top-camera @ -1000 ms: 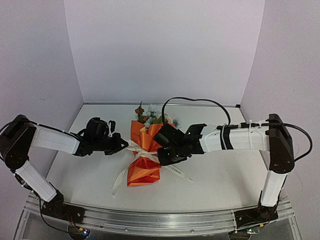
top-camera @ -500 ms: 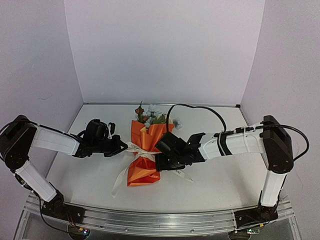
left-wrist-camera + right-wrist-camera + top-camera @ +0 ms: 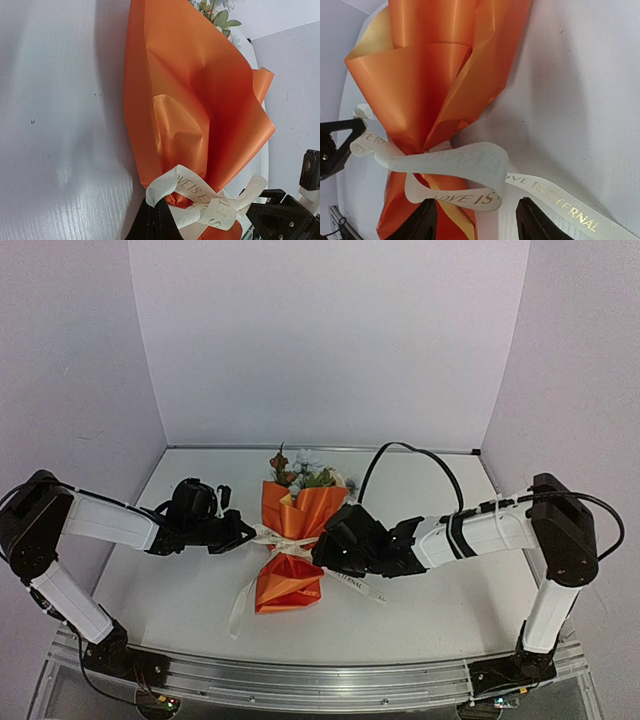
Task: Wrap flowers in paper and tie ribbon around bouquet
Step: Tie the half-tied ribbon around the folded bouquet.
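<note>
The bouquet (image 3: 292, 540) lies mid-table, its orange paper (image 3: 200, 100) pinched at the waist by a knotted cream ribbon (image 3: 280, 540). The flowers (image 3: 300, 470) poke out of the far end, and green leaves (image 3: 216, 14) show in the left wrist view. My left gripper (image 3: 155, 222) is shut on the ribbon's left loop (image 3: 175, 186), just left of the knot. My right gripper (image 3: 477, 220) is open beside the waist. The ribbon's right loop (image 3: 470, 167) hangs loose between its fingers (image 3: 420, 222) without touching either. The lettered tail (image 3: 555, 200) lies on the table.
The white table (image 3: 450, 600) stretches right and left of the bouquet, with purple walls behind. One ribbon tail (image 3: 240, 600) trails toward the near edge on the left and another (image 3: 362, 587) runs right, under the right arm. The metal rail (image 3: 300, 680) runs along the front.
My right gripper has moved its open fingers around the right ribbon loop, and its arm has sunk lower toward the table. The left gripper keeps its hold and place.
</note>
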Robot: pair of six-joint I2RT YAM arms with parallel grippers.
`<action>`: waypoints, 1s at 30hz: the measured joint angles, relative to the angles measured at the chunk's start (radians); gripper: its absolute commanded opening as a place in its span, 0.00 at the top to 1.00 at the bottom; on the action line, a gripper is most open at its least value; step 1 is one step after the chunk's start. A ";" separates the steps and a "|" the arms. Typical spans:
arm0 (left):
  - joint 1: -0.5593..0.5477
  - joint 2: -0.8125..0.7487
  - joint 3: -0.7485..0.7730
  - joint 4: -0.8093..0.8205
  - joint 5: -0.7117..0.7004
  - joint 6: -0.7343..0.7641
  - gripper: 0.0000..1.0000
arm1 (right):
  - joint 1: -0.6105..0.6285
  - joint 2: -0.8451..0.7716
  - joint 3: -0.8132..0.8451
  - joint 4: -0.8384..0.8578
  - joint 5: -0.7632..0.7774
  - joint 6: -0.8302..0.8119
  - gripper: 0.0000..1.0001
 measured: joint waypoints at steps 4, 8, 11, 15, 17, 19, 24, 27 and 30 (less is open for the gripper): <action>0.000 0.000 0.000 0.000 0.001 0.000 1.00 | -0.008 0.000 0.000 0.037 0.000 0.021 0.52; 0.000 0.000 0.000 0.000 0.001 0.001 1.00 | -0.013 0.005 0.001 0.061 0.000 0.030 0.53; 0.000 0.000 0.000 0.000 0.003 0.003 1.00 | -0.014 0.013 0.001 0.069 -0.001 0.033 0.58; 0.000 0.000 0.000 0.000 0.009 0.009 1.00 | -0.014 0.021 0.004 0.073 -0.005 0.034 0.82; 0.000 0.000 0.000 0.000 0.011 0.011 1.00 | -0.014 0.022 0.007 0.073 -0.008 0.033 0.95; 0.000 0.000 0.000 -0.001 0.015 0.012 1.00 | -0.014 0.022 0.012 0.074 -0.010 0.031 1.00; 0.000 -0.003 0.000 -0.003 0.015 0.017 1.00 | -0.014 0.022 0.024 0.056 -0.012 0.017 1.00; 0.000 -0.010 0.000 -0.004 0.014 0.017 1.00 | -0.014 0.022 0.037 0.019 -0.012 -0.003 1.00; 0.000 -0.021 0.000 -0.004 0.008 0.017 1.00 | -0.014 0.022 0.040 -0.026 -0.011 -0.022 1.00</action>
